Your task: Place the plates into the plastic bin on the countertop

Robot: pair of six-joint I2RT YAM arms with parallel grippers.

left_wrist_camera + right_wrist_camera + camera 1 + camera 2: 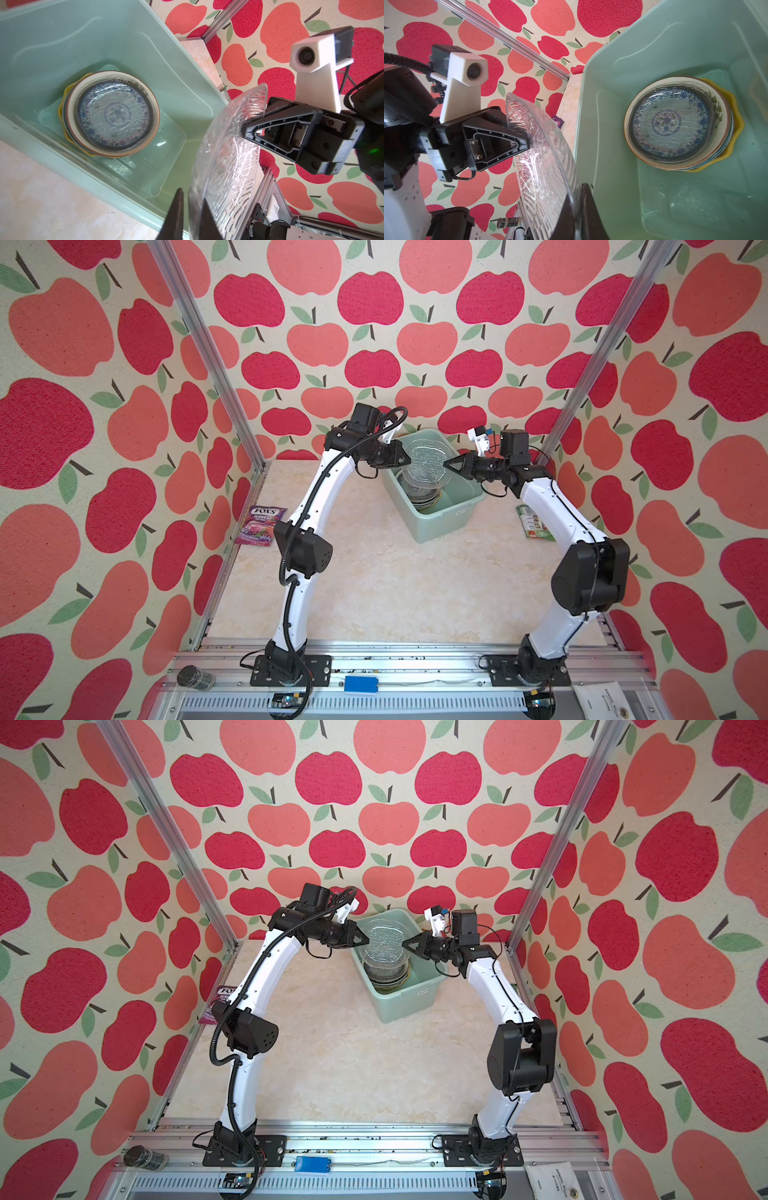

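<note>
Clear glass plate (426,462) held over the plastic bin (438,527) at the back of the counter (395,593). The right pincer (449,464) is clamped tight on one rim; the left pincer (404,458) straddles the opposite rim with its jaws slightly parted, a gap beside the glass that only the left wrist view shows. Stack of plates (670,124) on the bin floor, a blue-patterned face showing at top, cream rim with green plant below, yellow scalloped at the base, patterns legible only in the wrist views. Purple packet (261,524) by the left wall and green packet (534,522) by the right arm, both on the counter, together in a top view.
</note>
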